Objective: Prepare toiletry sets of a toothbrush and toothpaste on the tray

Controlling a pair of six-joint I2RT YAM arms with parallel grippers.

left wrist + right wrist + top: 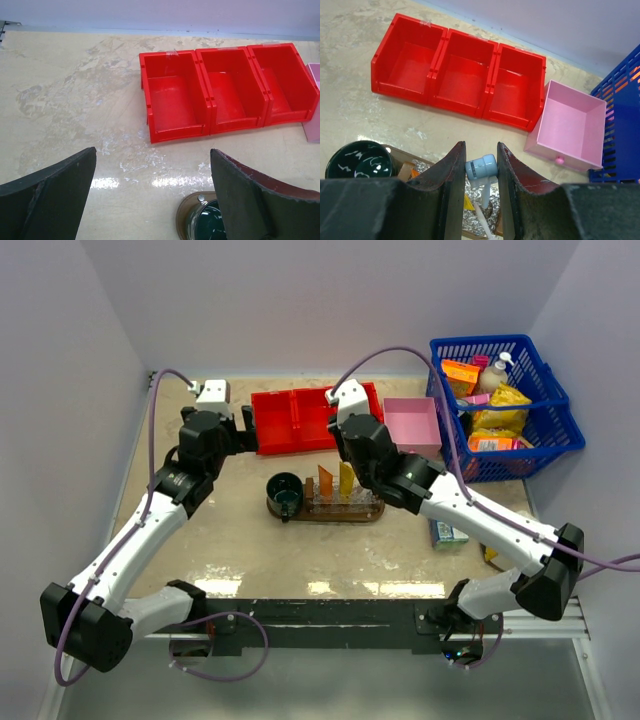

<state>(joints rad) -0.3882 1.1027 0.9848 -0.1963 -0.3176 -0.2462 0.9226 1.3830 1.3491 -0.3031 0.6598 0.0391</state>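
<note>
Right gripper [480, 152] pinches the pale blue-capped end of a white toothbrush [481, 168] over the tray [340, 519], where an orange and a yellow toothpaste tube [325, 481] stand beside a dark green cup [284, 492]; the red bin [295, 422] and pink box [412, 425] lie just beyond. Left gripper [153, 157] hangs spread wide over the table [75, 100] before the red bin, its arm stretched forward. Packets [460, 375] and bottles [493, 376] sit in the blue basket [510, 466] at far right
</note>
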